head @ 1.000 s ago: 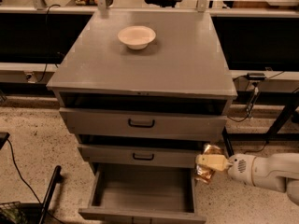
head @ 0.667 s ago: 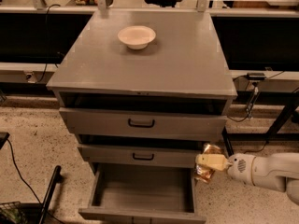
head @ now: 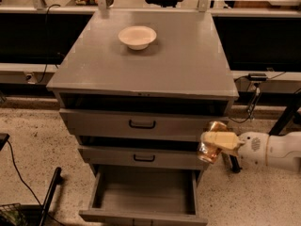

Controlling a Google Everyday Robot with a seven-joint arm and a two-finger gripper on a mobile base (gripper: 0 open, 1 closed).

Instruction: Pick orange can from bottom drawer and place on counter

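Observation:
The orange can (head: 211,149), shiny orange-gold, is held in my gripper (head: 217,141) at the right front corner of the cabinet, level with the middle drawer. The gripper is shut on the can and reaches in from the right on a white arm (head: 270,149). The bottom drawer (head: 143,214) is pulled out below and to the left of the can; its grey tray shows nothing inside. The counter (head: 178,65) is the flat grey top of the cabinet, well above the can.
A white bowl (head: 137,36) sits on the counter near its back. Two upper drawers with black handles (head: 142,124) are slightly open. A black pole (head: 49,197) and cable lie on the speckled floor at the left. Cables hang at the right.

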